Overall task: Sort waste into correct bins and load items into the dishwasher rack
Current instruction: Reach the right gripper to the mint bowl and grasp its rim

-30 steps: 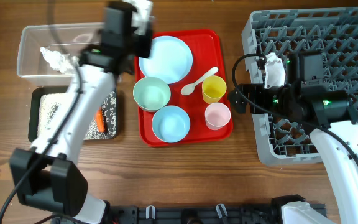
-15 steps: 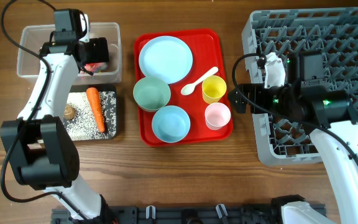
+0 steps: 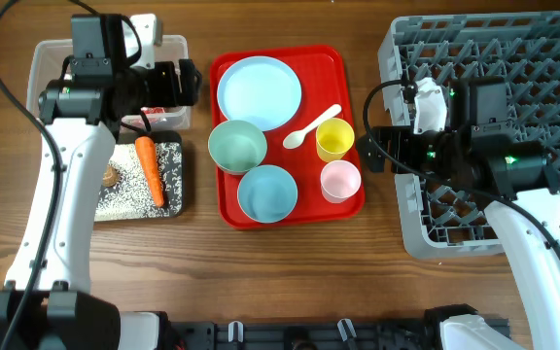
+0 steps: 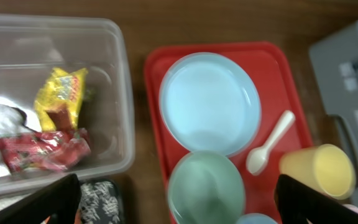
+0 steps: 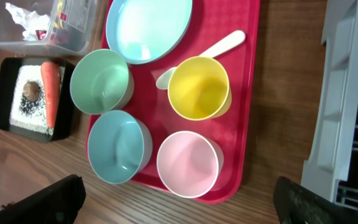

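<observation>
Overhead: left hand (image 3: 183, 83) over right end of clear tub (image 3: 52, 53), right hand (image 3: 369, 154) between red tray (image 3: 324, 73) and rack (image 3: 552, 58).
Left wrist: fingers (image 4: 55, 202) wide apart, empty; yellow wrapper (image 4: 61, 93), red wrapper (image 4: 42, 152) in clear tub.
Right wrist: fingers (image 5: 42, 202) apart, empty; plate (image 5: 148, 25), 2 bowls (image 5: 101, 81), yellow cup (image 5: 199, 87), pink cup (image 5: 188, 163) on red tray.

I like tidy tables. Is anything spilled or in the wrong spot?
Nothing stands out. Wrappers lie in the clear tub, the carrot and grains in the black tray, and the dishes sit upright on the red tray.
</observation>
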`<state>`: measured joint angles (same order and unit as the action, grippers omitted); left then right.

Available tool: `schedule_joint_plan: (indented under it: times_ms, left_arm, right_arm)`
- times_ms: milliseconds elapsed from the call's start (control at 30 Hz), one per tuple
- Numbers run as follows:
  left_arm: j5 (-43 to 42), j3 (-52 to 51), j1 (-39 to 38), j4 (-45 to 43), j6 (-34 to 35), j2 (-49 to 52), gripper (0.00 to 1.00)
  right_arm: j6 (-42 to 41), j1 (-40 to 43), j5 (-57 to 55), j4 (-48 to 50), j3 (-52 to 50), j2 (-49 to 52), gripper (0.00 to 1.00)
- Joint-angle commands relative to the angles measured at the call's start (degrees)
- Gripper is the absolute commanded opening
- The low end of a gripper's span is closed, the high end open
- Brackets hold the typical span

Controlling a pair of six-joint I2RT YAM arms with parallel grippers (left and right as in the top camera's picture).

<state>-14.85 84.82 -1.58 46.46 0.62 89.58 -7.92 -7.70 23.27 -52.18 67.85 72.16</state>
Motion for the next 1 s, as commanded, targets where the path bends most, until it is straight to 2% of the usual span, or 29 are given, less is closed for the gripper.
schedule_joint_plan:
  times_ms: [0,167,433,533,667,767,967]
  left_arm:
    - [-4.2,0.0,-1.6,4.2,5.2,-1.4,1.00]
    - [-4.2,-0.1,-3.1,7.5,9.7,-1.5,1.00]
    - [-4.0,-0.1,-4.2,7.4,10.9,-1.4,1.00]
    - [2.6,-0.1,-4.2,7.4,18.9,-1.4,1.00]
    - [6.3,-0.1,-4.2,7.3,23.0,-1.4,1.00]
    - [7.7,-0.1,-4.2,6.6,23.0,-1.4,1.00]
    - [13.0,-0.1,-1.8,6.3,25.6,-1.4,1.00]
  right_arm:
    - [0.0,-0.2,-0.5,1.1,-0.2,0.7,1.00]
    - [-0.1,-0.2,-0.5,3.7,-0.2,0.7,1.00]
    - [-2.8,-2.9,-0.6,12.0,-0.2,6.9,0.96]
    - [-2.8,-5.6,-0.6,12.7,-0.2,11.1,0.94]
    - [-2.9,-6.8,-0.6,13.6,-0.2,12.6,0.93]
    - [-3.0,-8.8,0.0,16.9,-0.2,12.6,0.93]
    - [-5.4,-18.8,-0.1,25.6,-0.2,13.6,0.93]
